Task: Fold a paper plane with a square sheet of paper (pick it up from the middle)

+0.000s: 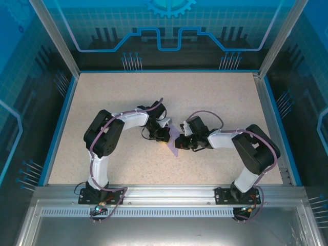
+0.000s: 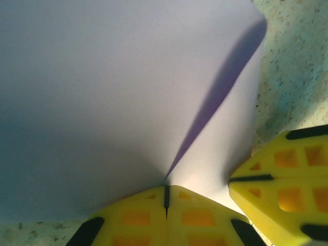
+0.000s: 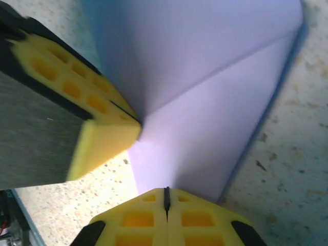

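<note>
Paper sheet (image 2: 128,92), upper edge off-frame

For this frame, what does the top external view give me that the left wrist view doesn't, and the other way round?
Top external: the left arm and right arm in full, meeting mid-table, their bases on the near rail, blue enclosure walls around.
Left wrist: the left gripper's yellow fingers shut on the lavender paper's edge, a dark fold line rising from that pinch, the right gripper shut on the sheet alongside.
Shared: the lavender paper between both grippers, and the speckled table.
</note>
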Robot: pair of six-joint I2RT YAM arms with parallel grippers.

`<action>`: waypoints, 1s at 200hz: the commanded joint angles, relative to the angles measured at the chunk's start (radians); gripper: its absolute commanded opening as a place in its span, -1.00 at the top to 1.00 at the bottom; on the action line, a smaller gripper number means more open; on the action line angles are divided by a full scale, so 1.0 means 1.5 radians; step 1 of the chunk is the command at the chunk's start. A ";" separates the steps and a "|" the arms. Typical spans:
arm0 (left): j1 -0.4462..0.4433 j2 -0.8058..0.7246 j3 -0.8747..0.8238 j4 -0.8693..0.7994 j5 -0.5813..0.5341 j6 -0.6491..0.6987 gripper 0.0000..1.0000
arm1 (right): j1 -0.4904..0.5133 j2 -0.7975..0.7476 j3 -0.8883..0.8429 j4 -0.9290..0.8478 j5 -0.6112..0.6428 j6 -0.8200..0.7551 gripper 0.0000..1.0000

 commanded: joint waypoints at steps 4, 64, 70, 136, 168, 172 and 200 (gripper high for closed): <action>0.000 0.052 -0.022 -0.011 -0.084 0.018 0.89 | 0.001 -0.005 -0.013 -0.050 0.011 -0.033 0.89; 0.000 0.048 -0.024 -0.005 -0.084 0.013 0.89 | -0.040 -0.104 -0.025 -0.096 0.024 -0.038 0.76; 0.001 0.047 -0.025 -0.003 -0.084 0.012 0.89 | -0.048 -0.101 -0.020 -0.089 0.023 -0.035 0.71; -0.009 -0.005 -0.065 0.060 -0.101 -0.021 0.93 | -0.094 -0.005 0.044 0.001 -0.008 -0.015 0.47; -0.012 -0.030 -0.098 0.102 -0.111 -0.035 0.94 | -0.094 0.040 0.060 0.032 -0.031 -0.011 0.41; -0.012 -0.033 -0.104 0.107 -0.113 -0.037 0.93 | -0.095 0.043 0.062 0.034 -0.032 -0.012 0.40; -0.013 -0.046 -0.136 0.139 -0.120 -0.044 0.93 | -0.098 0.056 0.071 0.037 -0.046 -0.014 0.38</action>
